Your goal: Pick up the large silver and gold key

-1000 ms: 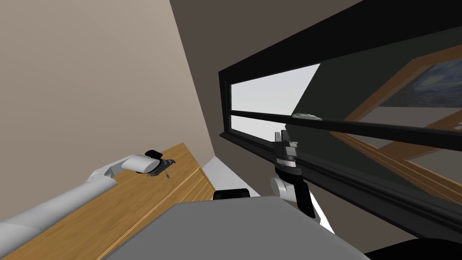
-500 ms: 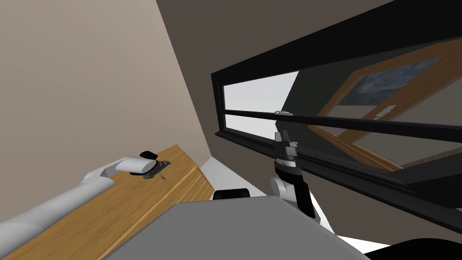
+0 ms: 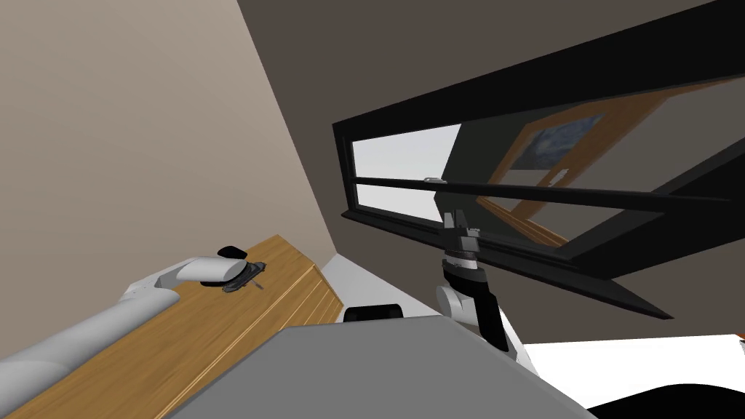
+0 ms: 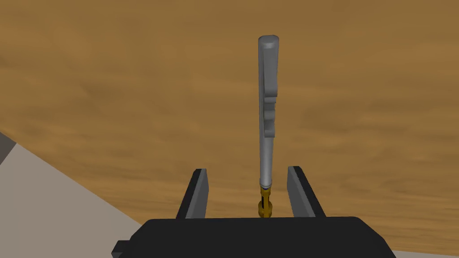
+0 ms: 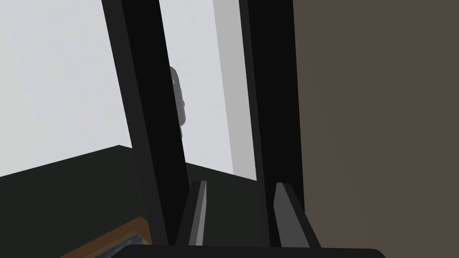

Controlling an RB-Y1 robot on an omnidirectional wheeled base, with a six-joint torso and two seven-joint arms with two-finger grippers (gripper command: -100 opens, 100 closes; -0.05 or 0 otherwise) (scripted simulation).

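**A:** Status?

**B:** Wooden worktop (image 3: 218,342) under the left arm. Left end effector (image 4: 248,170) is low over it, fingers spread.

**A:** Right side?

**B:** Right end effector (image 5: 240,183) is up by the window frame (image 5: 143,112). Fingers apart, nothing between them. Not involved.

**A:** Key?

**B:** Key (image 4: 267,112) sits between the left fingers. The silver shaft and notched bit point away from the end effector, and the gold end is down by its body. There's a gap on both sides of the shaft, so neither finger touches it.

**A:** On the worktop or off it?

**B:** On it.

**A:** Progress?

**B:** Reach and alignment look done. Grip not made, as far as I can see. Left to do: close on the shaft, then lift clear. The shaft is thin, so I'd expect it to twist if the pinch lands off-centre.
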